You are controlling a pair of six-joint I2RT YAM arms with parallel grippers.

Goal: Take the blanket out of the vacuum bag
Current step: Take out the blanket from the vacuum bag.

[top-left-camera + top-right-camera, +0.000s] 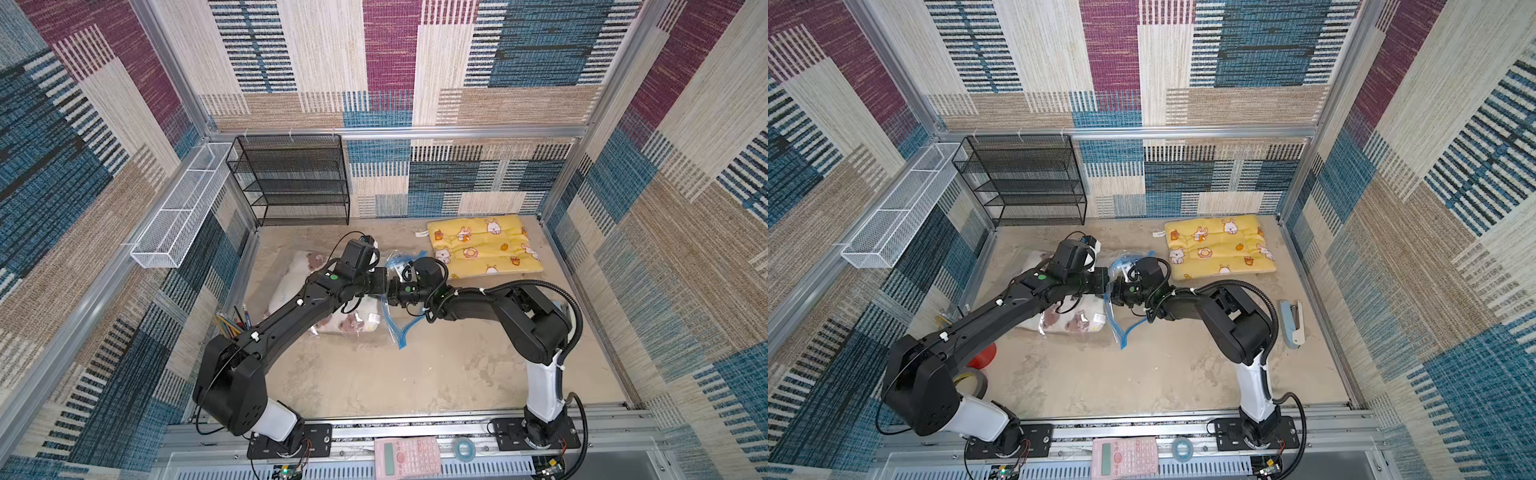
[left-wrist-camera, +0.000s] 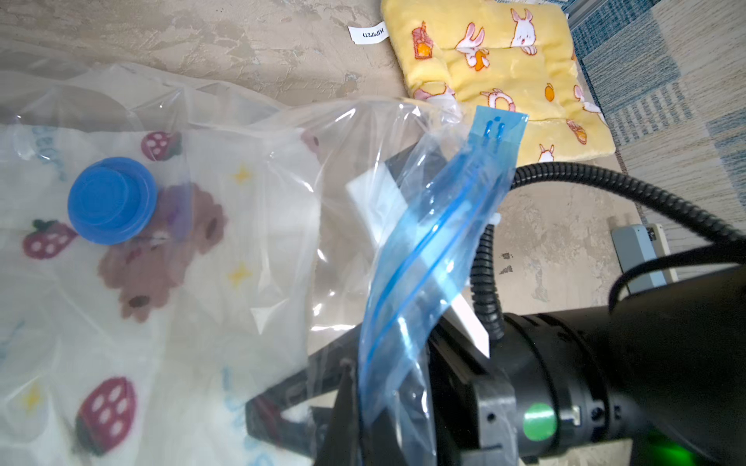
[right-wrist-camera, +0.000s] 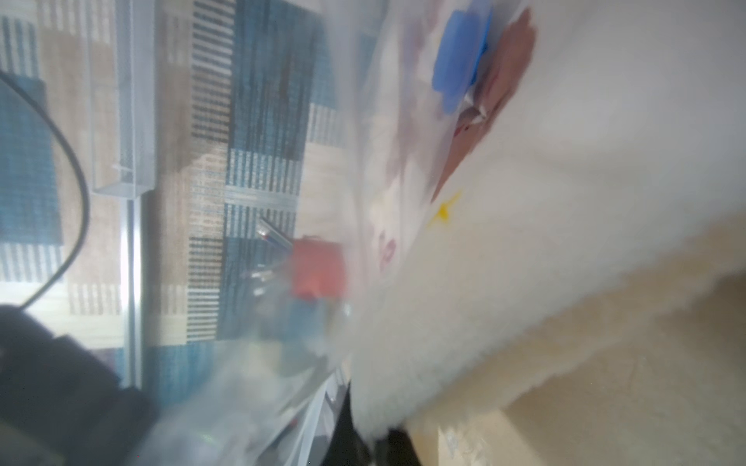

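Lens fogged by plastic, fingertips out of sight

The vacuum bag [image 3: 250,383] lies against the right wrist lens and smears that whole view. The right gripper [image 3: 371,444] is cut off by the frame edge and seems to be pinching the blanket [image 3: 524,262]. In both top views the wrists hide all the fingertips, and the left arm [image 1: 1000,316] covers much of the blanket and most of the red cup [image 1: 986,353].

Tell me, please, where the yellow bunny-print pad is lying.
In both top views the pad lies in the table's far right corner, just right of the vacuum bag.
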